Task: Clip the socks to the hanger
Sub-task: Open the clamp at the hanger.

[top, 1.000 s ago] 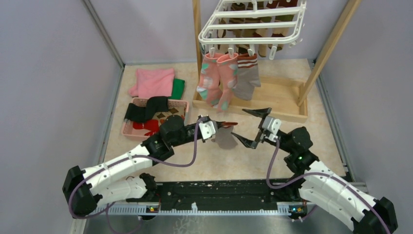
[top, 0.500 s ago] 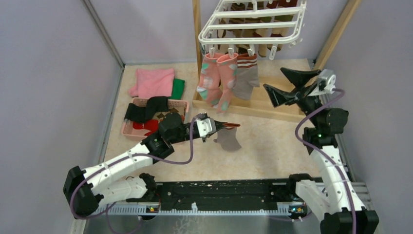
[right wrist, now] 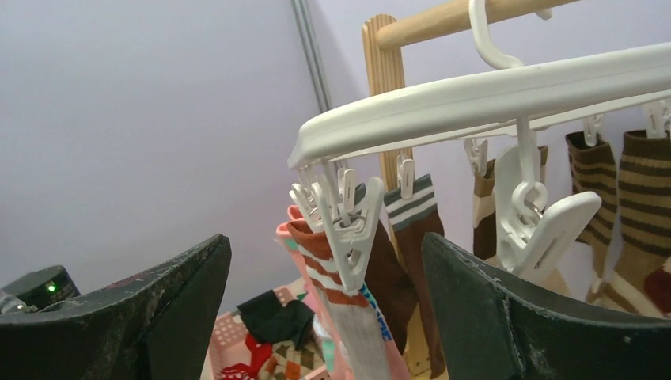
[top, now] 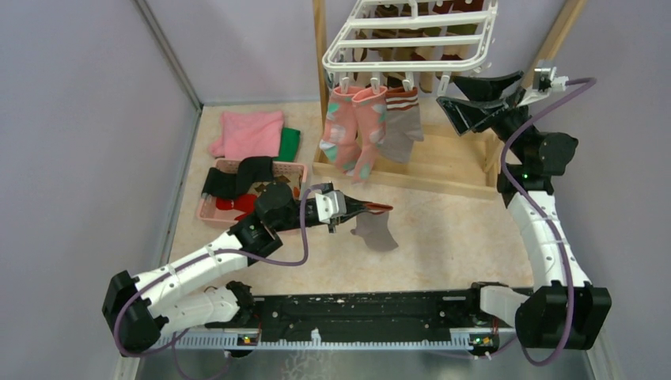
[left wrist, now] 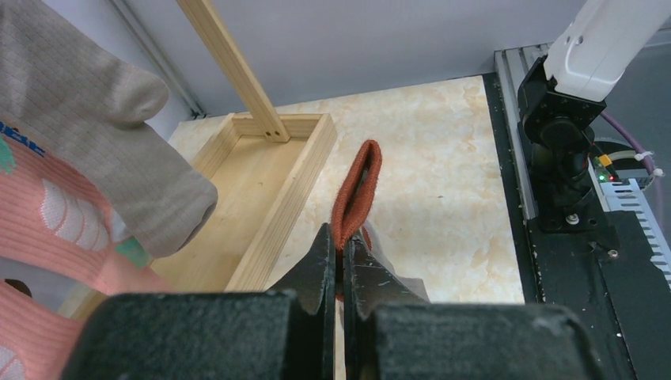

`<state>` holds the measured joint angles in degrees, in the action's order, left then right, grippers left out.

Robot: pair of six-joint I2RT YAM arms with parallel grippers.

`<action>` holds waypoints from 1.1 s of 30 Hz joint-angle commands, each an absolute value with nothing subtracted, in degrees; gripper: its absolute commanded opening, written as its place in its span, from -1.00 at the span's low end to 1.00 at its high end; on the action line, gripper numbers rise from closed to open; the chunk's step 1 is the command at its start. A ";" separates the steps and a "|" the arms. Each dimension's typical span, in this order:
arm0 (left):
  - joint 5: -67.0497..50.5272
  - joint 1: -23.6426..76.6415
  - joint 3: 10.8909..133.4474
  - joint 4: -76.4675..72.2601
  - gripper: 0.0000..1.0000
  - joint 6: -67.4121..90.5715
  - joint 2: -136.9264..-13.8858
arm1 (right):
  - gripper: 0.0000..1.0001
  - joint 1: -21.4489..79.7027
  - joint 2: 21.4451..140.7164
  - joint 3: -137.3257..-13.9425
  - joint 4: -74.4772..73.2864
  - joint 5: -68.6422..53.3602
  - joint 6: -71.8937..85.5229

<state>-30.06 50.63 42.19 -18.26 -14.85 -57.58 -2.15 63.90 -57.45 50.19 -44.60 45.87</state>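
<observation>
The white hanger hangs from the wooden frame. Pink socks and a grey sock with a striped cuff are clipped along its front edge. My left gripper is shut on the red-brown cuff of another grey sock, which dangles just above the table. My right gripper is raised to the hanger's front right corner and stands open. In the right wrist view its jaws frame a white clip that pinches the striped cuff. An empty clip hangs to the right of it, and brown striped socks hang behind.
A pink basket with more socks sits behind my left arm. A folded pink cloth and a green cloth lie behind it. The wooden frame's base tray and posts stand under the hanger. Walls close in on both sides.
The right arm swung from the table's middle up to the hanger's front right corner, jaws open throughout. The left gripper kept hold of the sock and moved only slightly.
</observation>
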 commanded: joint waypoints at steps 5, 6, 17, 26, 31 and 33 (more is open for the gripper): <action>-32.16 50.36 41.94 -23.10 -1.00 -13.43 -55.40 | 0.75 -2.64 67.65 -64.03 51.46 -44.10 53.07; -32.16 50.36 41.88 -23.18 -1.00 -13.38 -55.24 | 0.75 -2.61 68.06 -64.55 51.42 -44.07 53.24; -32.42 50.36 41.65 -24.29 -1.00 -13.19 -55.45 | 0.69 -2.55 73.43 -67.47 58.04 -46.13 58.52; -32.45 50.36 41.57 -24.74 -1.00 -12.92 -55.81 | 0.56 -2.56 75.28 -69.04 59.87 -47.44 59.18; -32.71 50.36 41.87 -25.25 -1.00 -12.70 -56.38 | 0.50 -2.58 76.02 -69.56 61.43 -47.68 60.03; -32.78 50.36 41.92 -25.23 -1.00 -12.67 -56.63 | 0.49 -2.59 76.31 -69.82 61.50 -47.76 60.01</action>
